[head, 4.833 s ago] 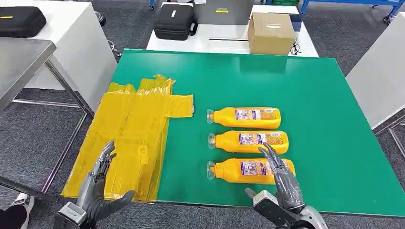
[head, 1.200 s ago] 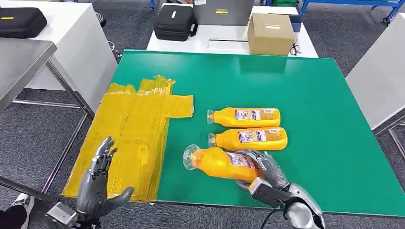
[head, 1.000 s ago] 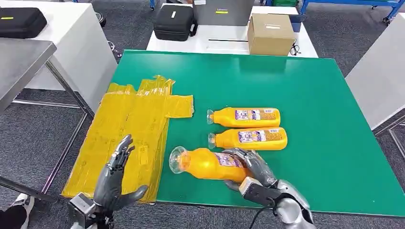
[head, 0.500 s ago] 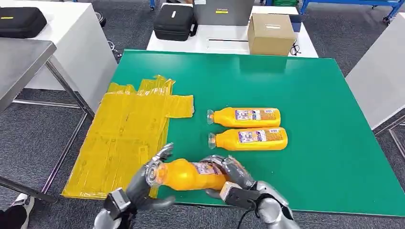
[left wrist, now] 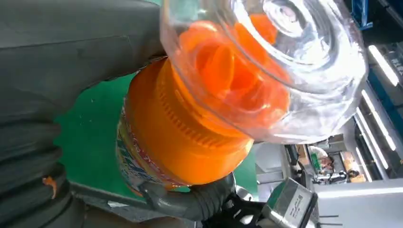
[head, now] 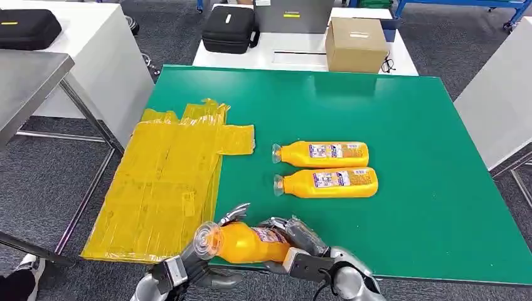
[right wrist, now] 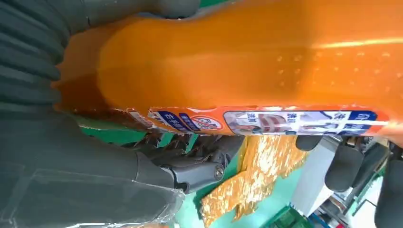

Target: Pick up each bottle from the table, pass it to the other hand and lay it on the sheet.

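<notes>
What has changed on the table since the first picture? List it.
The right hand took hold of the nearest bottle, lifted it off the green table and carried it left to the near edge. The left hand came across from over the yellow sheet, and its fingers now reach around the bottle's cap end. The other two bottles and the sheet lie as before.

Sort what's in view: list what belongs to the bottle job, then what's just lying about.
Job:
held bottle, between left robot hand and right robot hand
two bottles lying on the table
yellow sheet
green table

Lying about:
cardboard box
black case
second black case
</notes>
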